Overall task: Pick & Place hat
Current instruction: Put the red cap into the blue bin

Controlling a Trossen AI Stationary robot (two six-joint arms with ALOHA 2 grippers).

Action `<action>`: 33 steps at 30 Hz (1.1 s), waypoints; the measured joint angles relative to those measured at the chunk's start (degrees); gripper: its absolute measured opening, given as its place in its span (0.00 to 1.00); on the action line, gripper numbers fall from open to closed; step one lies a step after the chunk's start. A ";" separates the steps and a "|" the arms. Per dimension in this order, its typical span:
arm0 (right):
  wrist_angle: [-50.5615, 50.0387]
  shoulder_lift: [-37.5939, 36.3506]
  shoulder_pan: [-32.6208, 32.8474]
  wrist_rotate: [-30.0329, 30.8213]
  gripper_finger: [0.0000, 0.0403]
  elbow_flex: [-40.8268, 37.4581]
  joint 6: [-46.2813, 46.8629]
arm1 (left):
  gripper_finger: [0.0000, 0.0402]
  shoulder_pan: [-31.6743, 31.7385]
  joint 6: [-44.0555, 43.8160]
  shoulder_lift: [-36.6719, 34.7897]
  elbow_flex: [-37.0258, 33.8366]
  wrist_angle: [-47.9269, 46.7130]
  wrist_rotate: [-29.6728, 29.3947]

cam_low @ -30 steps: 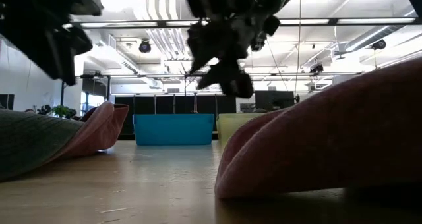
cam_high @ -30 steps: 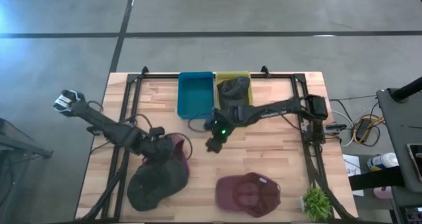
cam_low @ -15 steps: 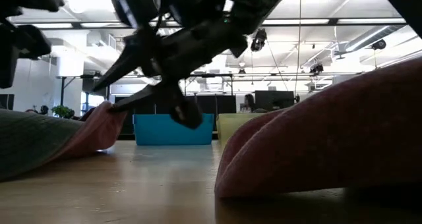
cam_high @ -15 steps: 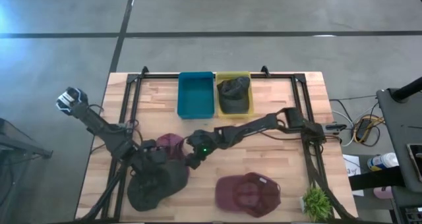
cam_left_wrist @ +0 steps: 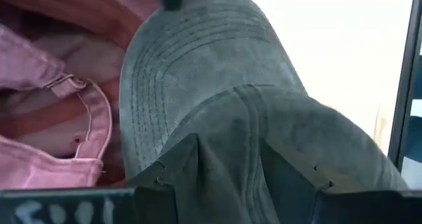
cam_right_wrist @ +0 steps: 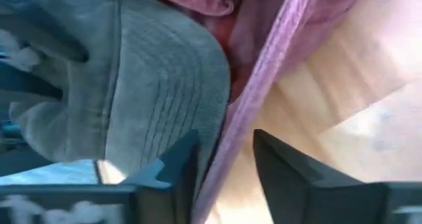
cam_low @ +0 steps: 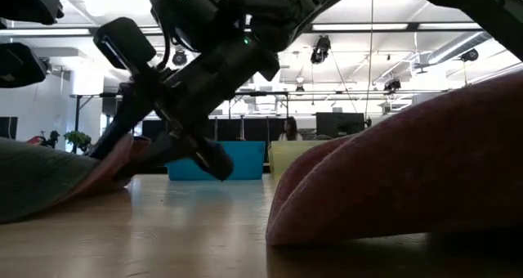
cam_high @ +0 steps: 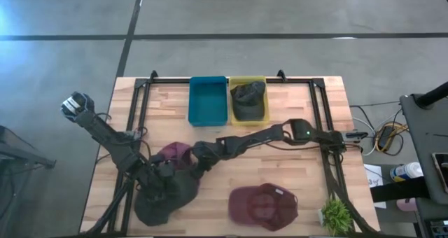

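Observation:
A grey-green hat point(cam_high: 164, 196) lies at the near left of the table, overlapping a pink hat point(cam_high: 175, 152) just behind it. My left gripper point(cam_high: 166, 173) is down on the grey-green hat's crown point(cam_left_wrist: 217, 85) and shut on it. My right gripper point(cam_high: 194, 166) reaches in from the right and hangs open low at the pink hat's right side. In the right wrist view its fingers stand on either side of that hat's brim edge point(cam_right_wrist: 264, 85); I cannot tell whether they touch it. A maroon hat point(cam_high: 262, 204) rests on the near middle of the table. My left gripper pinches a raised fold of the grey-green hat's crown point(cam_left_wrist: 227, 138) between its two fingers, coming steeply from above. The hat's brim and the rest of its crown lie on the table and on the pink hat.
A blue bin point(cam_high: 208, 99) and a yellow bin point(cam_high: 248, 80) holding a dark hat point(cam_high: 248, 98) stand at the far edge. A small green plant point(cam_high: 336, 213) sits at the near right corner. A black frame point(cam_high: 140, 91) rims the table.
My right gripper has swung from the table's middle toward the left and near edges and sunk low beside the pink hat. My left gripper has moved a little toward the near edge and down on the grey-green hat.

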 joint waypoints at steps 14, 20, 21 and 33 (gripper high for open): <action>-37.14 -5.72 -5.58 14.28 0.03 18.88 -26.65 | 0.39 -1.02 -0.80 -0.03 1.20 2.11 -8.78; -47.29 -10.88 -8.96 20.16 0.03 19.50 -30.20 | 0.39 -1.04 5.14 -0.33 6.99 -1.41 -27.24; -47.44 -12.09 -9.15 21.67 0.03 18.66 -30.54 | 0.39 -1.02 5.49 -0.35 7.89 -3.17 -30.30; -43.60 -27.04 -8.38 27.14 0.03 1.64 -30.32 | 0.39 0.15 3.46 -1.43 16.85 -16.20 -54.39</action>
